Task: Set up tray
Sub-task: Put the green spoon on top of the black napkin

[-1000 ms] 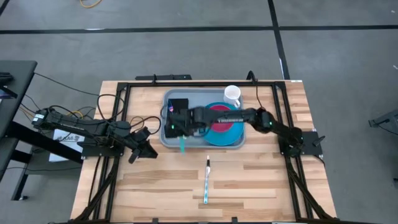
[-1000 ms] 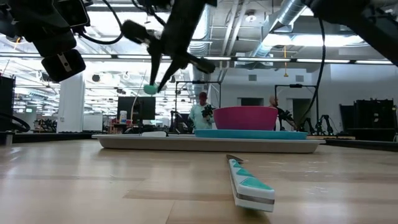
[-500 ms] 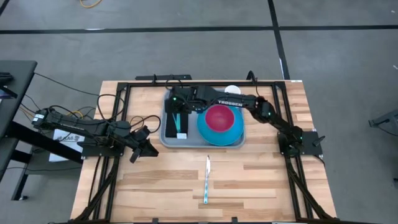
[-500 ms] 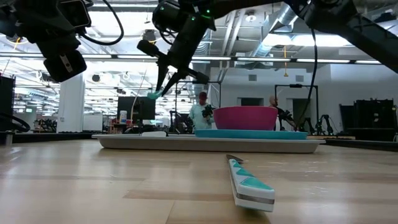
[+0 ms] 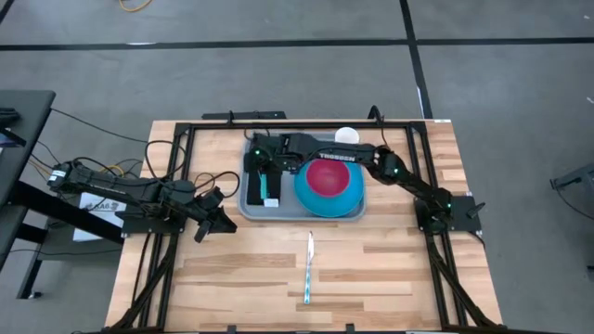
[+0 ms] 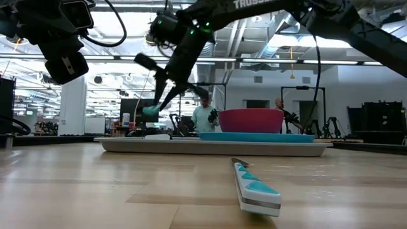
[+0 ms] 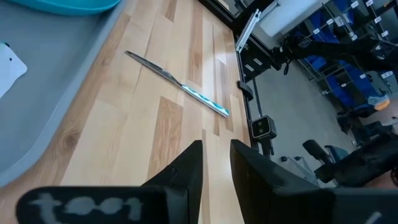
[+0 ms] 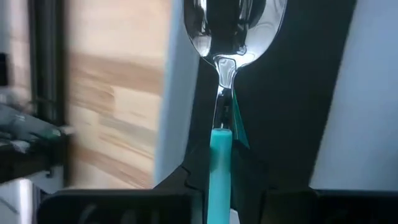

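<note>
The grey-blue tray (image 5: 252,206) lies at the table's far middle. It carries a blue plate (image 5: 349,198) with a magenta bowl (image 5: 328,174) and a dark flat rectangle (image 5: 270,188) on its left part. My right gripper (image 5: 264,170) hangs over that left part, shut on a spoon (image 8: 231,37) with a teal handle. The spoon is clear of the tray in the low view (image 6: 151,111). My left gripper (image 7: 216,163) waits off the tray's near left corner, open by a narrow gap and empty. My right gripper pinches the spoon's teal handle (image 8: 221,152) between its two fingers. The fingers lie across the handle, and the metal bowl (image 8: 235,22) sticks out beyond them. They slant down toward the table's left. The spoon is lifted clear above the dark rectangle (image 8: 292,93).
A knife (image 5: 309,267) with a teal-patterned handle lies on the bare wood near the table's middle front; it also shows in the low view (image 6: 254,187). A white cup (image 5: 346,135) stands at the tray's far right corner. People stand in the room beyond the table (image 6: 205,117).
My right gripper has swung with the spoon from the tray's near left edge toward the far edge. It has turned at the wrist and come down over the tray's left part. The spoon stays in the hold and now hangs lower, closer to the tray.
</note>
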